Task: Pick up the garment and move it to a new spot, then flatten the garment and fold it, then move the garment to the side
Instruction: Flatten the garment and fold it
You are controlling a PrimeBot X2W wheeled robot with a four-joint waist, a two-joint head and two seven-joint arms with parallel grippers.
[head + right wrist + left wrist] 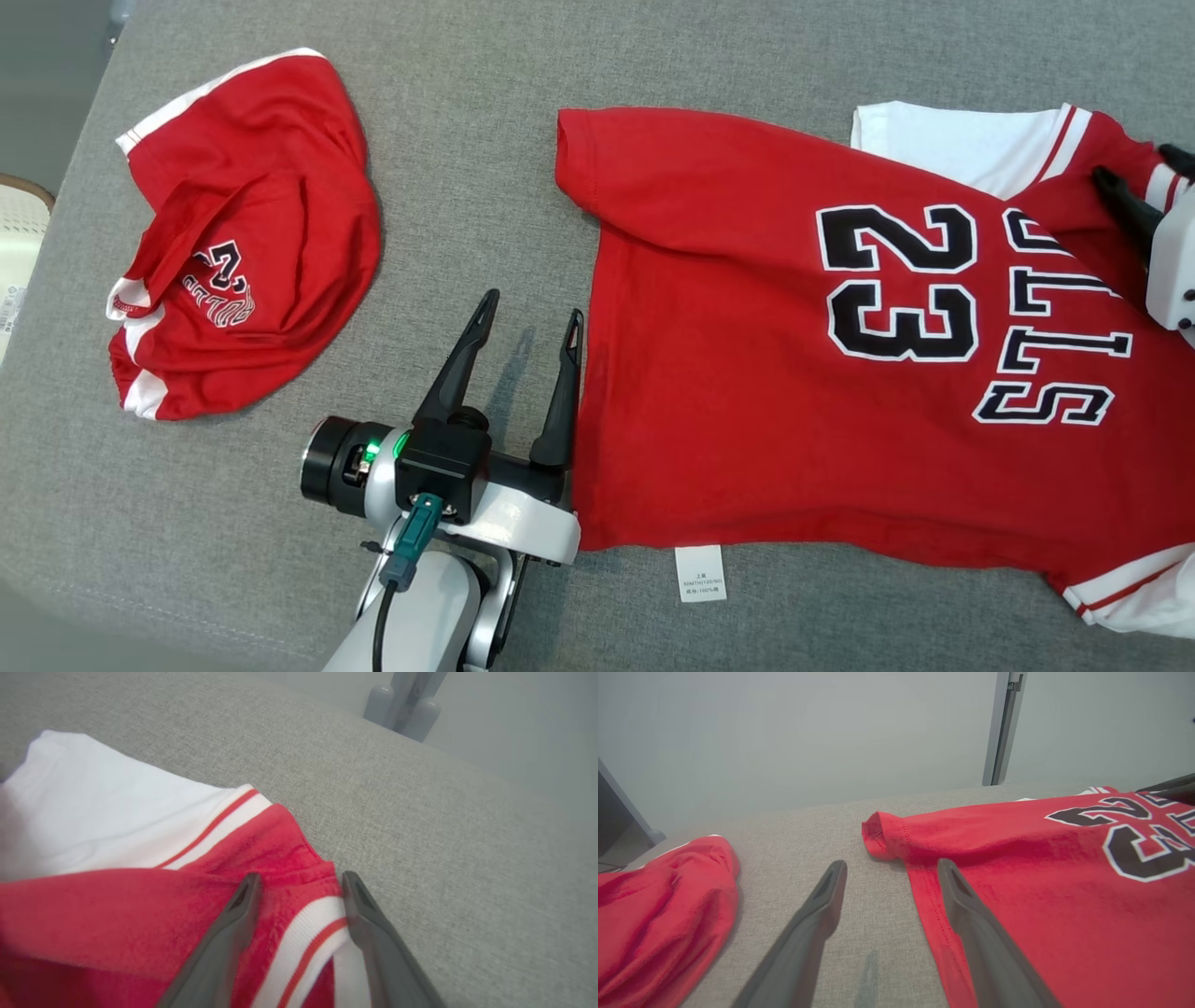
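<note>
The jersey [747, 373] lay spread but partly folded over on the desk's [653, 56] right, left tool [533, 305] at its hem and right tool [301, 876] astride its striped trim, both wide and empty; flattening seemingly needed the right one to pinch next.

The jersey [747, 373] runs off the head view's right edge, where the right gripper [1135, 164] is cut off too. Print on the white tag [700, 572] is too small to read. Folds hide some lettering on the crumpled shirt [252, 233].

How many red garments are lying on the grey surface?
2: a crumpled red garment at the left, a spread number 23 jersey at the right. More could lie offscreen.
</note>
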